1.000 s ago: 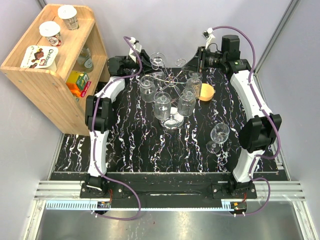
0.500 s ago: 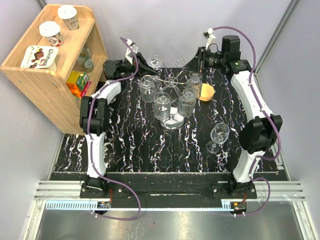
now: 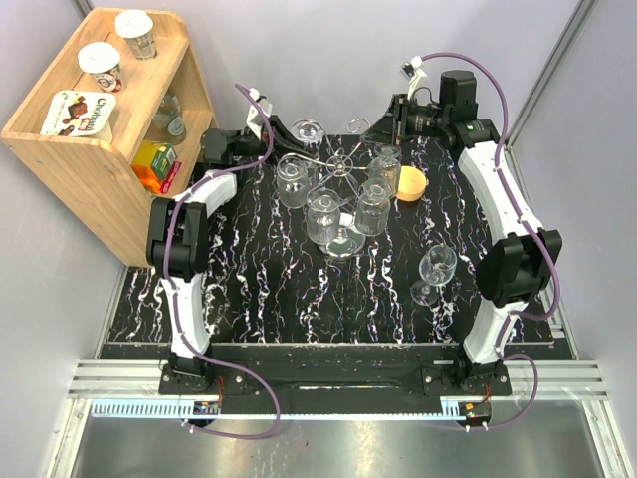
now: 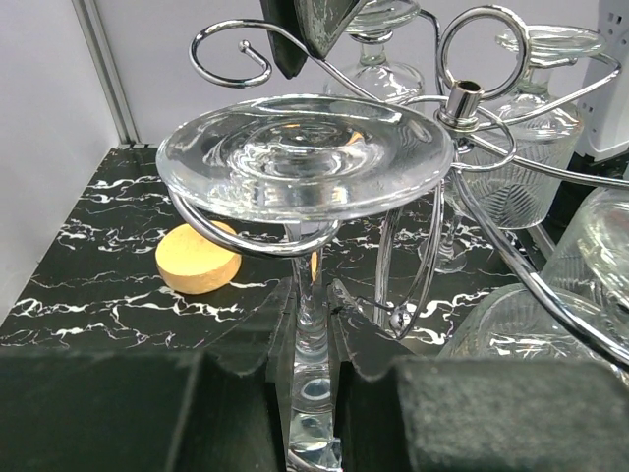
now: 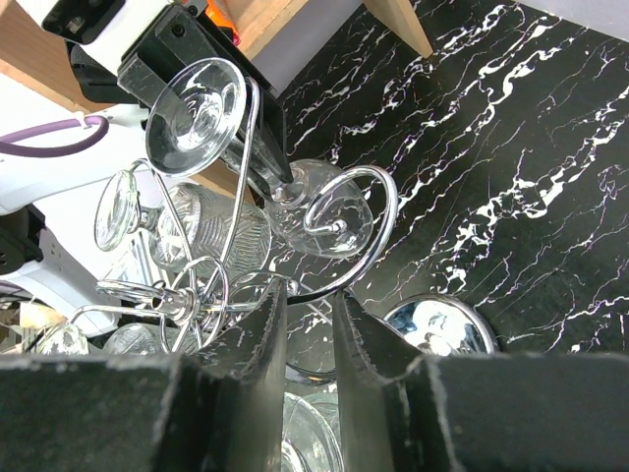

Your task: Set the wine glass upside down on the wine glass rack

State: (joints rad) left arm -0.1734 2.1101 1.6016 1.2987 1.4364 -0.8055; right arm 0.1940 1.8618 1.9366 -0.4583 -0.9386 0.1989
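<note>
At the rack's back left I have the wine glass (image 4: 305, 157) inverted, foot uppermost. Its stem is threaded between the wires of one curled arm of the wine glass rack (image 4: 462, 98). The foot sits on or just above that wire; I cannot tell which. My left gripper (image 4: 313, 307) is clamped on the stem below the foot, so I judge only the letting go remains. My right gripper (image 5: 310, 329) has its fingers narrowly apart about another rack arm; I cannot tell whether they pinch it. The glass is clear, with a thick round foot and a slim stem.
</note>
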